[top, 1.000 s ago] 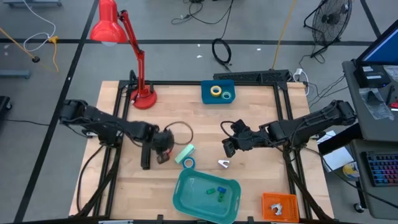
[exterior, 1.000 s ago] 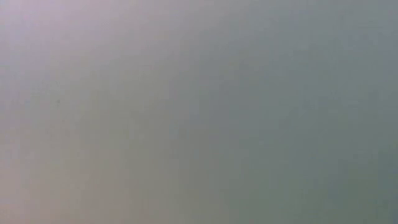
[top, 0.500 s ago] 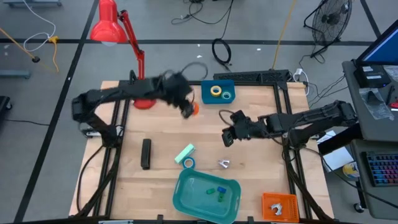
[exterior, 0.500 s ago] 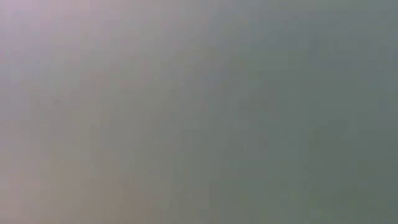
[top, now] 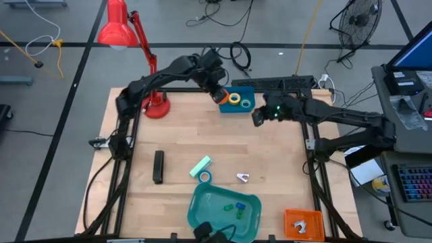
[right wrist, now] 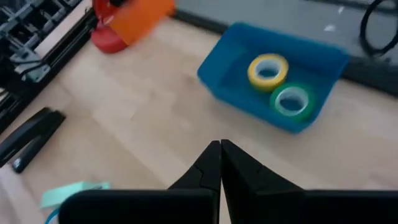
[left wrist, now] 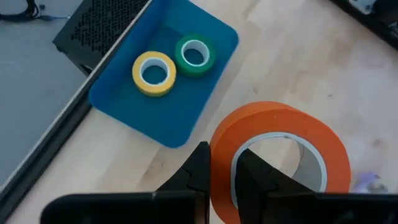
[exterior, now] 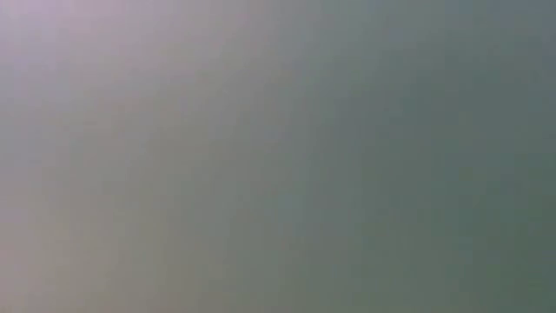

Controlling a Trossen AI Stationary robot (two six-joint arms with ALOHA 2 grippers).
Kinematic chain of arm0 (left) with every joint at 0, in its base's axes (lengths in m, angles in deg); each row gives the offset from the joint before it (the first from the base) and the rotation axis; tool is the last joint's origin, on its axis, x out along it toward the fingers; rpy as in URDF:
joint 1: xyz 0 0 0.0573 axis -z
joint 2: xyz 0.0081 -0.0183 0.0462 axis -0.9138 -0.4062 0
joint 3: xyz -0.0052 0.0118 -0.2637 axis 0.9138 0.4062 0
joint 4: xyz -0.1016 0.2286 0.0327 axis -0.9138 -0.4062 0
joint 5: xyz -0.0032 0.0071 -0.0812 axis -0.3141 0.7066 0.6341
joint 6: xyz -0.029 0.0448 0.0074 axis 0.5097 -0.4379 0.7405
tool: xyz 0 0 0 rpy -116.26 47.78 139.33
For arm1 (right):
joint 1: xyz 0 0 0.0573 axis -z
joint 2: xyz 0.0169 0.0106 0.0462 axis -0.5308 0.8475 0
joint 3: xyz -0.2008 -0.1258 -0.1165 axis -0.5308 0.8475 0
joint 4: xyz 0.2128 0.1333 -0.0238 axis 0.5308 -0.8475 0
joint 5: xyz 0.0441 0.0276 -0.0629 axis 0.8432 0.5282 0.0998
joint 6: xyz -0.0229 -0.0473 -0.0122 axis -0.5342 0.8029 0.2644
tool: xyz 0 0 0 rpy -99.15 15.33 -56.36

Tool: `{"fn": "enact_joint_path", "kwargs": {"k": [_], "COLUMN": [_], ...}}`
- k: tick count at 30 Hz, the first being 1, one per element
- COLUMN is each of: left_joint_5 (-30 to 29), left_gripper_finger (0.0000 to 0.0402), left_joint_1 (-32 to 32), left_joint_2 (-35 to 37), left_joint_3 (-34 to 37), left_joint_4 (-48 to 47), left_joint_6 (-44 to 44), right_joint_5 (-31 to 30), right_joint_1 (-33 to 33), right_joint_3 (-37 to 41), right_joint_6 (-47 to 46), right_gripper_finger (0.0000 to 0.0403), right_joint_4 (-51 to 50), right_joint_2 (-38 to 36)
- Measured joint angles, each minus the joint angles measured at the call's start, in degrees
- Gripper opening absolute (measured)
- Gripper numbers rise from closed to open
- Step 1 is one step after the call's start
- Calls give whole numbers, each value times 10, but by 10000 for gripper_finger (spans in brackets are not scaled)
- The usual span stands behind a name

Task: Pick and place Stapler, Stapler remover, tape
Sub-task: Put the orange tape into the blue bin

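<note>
1. We see the left gripper clenched on the wall of the orange tape roll, one finger outside the ring and one inside, holding it above the wood just beside the near edge of the blue tray.
2. In the high view that same roll hangs at the tray's left end, at the far edge of the table.
3. Inside the tray lie the yellow tape roll and the green tape roll, side by side and touching.
4. The right gripper has its fingers pressed together on nothing; it hovers just right of the tray, its arm reaching in from the table's right side.
5. The stapler lies flat on the wood toward the left front, well apart from both grippers.
6. The blue tape roll rests by the mint-green block, just behind the teal bin.
7. A small metal staple remover sits to the right of them.
8. The low view shows us only a grey blur.
</note>
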Motion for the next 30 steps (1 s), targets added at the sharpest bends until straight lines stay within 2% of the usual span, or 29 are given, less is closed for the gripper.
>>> {"fn": "enact_joint_path", "kwargs": {"k": [4,11,18,21,27,30], "left_joint_5": [5,57,115,143,152,149], "left_gripper_finger": [37,37,37,37,37,37], "left_joint_1": [-9,-31,-57,-79,-114,-114], "left_joint_2": [-48,-98,-102,-102,-98,-87], "left_joint_3": [-47,-86,-87,-87,-88,-88], "left_joint_4": [-16,-37,-8,15,24,-3], "left_joint_6": [-19,-26,-60,-42,-25,-39], "right_joint_5": [1,2,14,16,60,48], "right_joint_1": [32,63,91,106,151,165], "right_joint_3": [0,0,0,0,0,0], "right_joint_6": [31,54,55,55,70,70], "right_gripper_finger": [0,0,0,0,0,0], "right_joint_4": [0,0,8,16,6,-5], "right_joint_2": [-6,-3,0,6,47,82]}}
